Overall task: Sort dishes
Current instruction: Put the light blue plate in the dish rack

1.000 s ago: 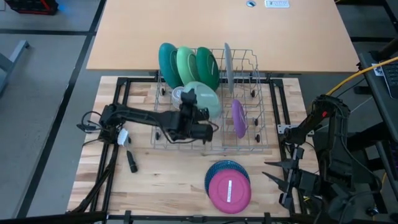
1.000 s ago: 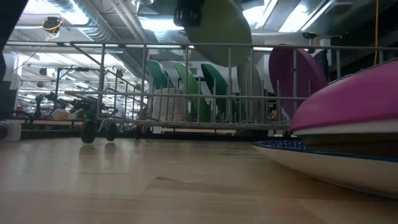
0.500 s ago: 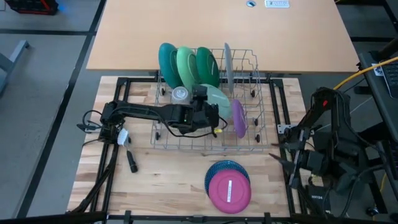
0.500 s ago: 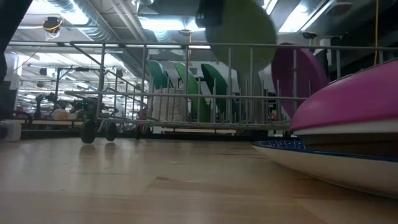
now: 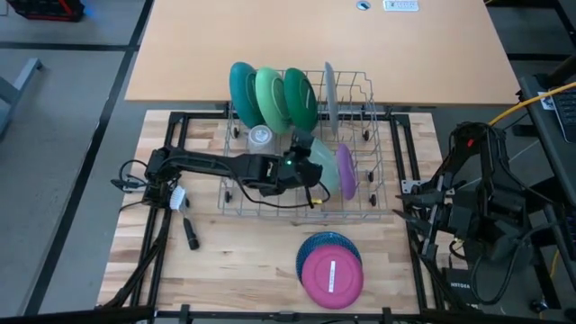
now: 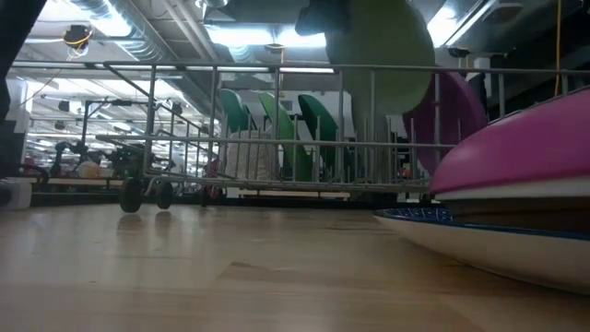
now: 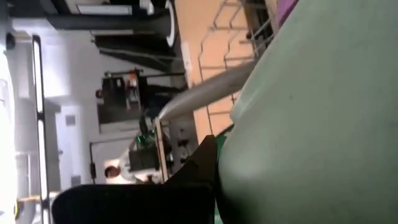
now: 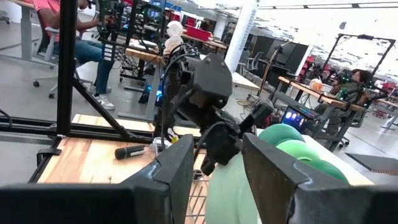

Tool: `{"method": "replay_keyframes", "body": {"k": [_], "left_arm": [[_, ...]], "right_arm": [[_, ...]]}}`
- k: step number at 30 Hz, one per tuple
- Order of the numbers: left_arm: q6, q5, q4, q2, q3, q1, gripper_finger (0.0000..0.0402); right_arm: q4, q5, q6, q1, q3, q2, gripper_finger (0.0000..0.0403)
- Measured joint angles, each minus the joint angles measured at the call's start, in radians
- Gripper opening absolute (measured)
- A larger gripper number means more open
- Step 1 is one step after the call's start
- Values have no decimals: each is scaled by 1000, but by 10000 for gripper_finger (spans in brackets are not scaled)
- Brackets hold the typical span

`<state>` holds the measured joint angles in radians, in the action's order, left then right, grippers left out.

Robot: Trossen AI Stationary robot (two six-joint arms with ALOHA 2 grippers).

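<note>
High view shows a pale green plate [image 5: 321,160] held on edge over the middle of the wire dish rack [image 5: 378,193], just beside a purple plate [image 5: 346,170] that stands upright in the rack's slots. In the low view the pale green plate [image 6: 383,51] hangs down past the rack's top rail, its round face smooth and matte, overlapping the purple plate [image 6: 452,106] behind it. Three larger plates, teal [image 5: 243,93], green [image 5: 270,97] and dark green [image 5: 300,97], stand in a row at the rack's far end, with a thin grey plate [image 5: 330,90] upright beside them. In front of the rack, on the wooden table [image 5: 234,261], a pink plate [image 5: 331,278] lies on top of a blue plate [image 5: 317,245].

The left gripper [image 5: 304,171] is closed tight on the pale green plate's rim. The left arm stretches level from the table's left side across the rack. The right gripper [image 5: 407,214] waits at the table's right edge with its fingers [image 8: 177,171] partly apart and nothing between them.
</note>
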<state>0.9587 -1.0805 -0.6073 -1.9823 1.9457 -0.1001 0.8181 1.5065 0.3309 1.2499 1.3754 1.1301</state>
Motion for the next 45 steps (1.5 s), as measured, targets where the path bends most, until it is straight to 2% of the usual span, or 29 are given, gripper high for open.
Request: {"method": "replay_keyframes", "body": {"k": [2,6,10,21,26,30,35,45], "left_arm": [[47,32,41,0,0,2,4],[129,171,110,0,-1,20,4],[225,186,178,0,-25,37,4],[240,215,125,0,-26,58,4],[224,314,101,-1,-26,69,4],[223,327,106,-1,-26,91,4],[221,429,97,-1,-26,130,4],[201,517,70,-13,-25,156,11]], "right_arm": [[0,-6,0,0,0,0,144],[0,-11,1,0,0,0,144],[0,-17,28,0,0,0,144],[1,-24,32,0,0,0,144],[1,-24,34,0,0,0,144],[1,-24,34,0,0,0,144],[1,-24,34,0,0,0,144],[1,-24,34,0,0,0,144]]}}
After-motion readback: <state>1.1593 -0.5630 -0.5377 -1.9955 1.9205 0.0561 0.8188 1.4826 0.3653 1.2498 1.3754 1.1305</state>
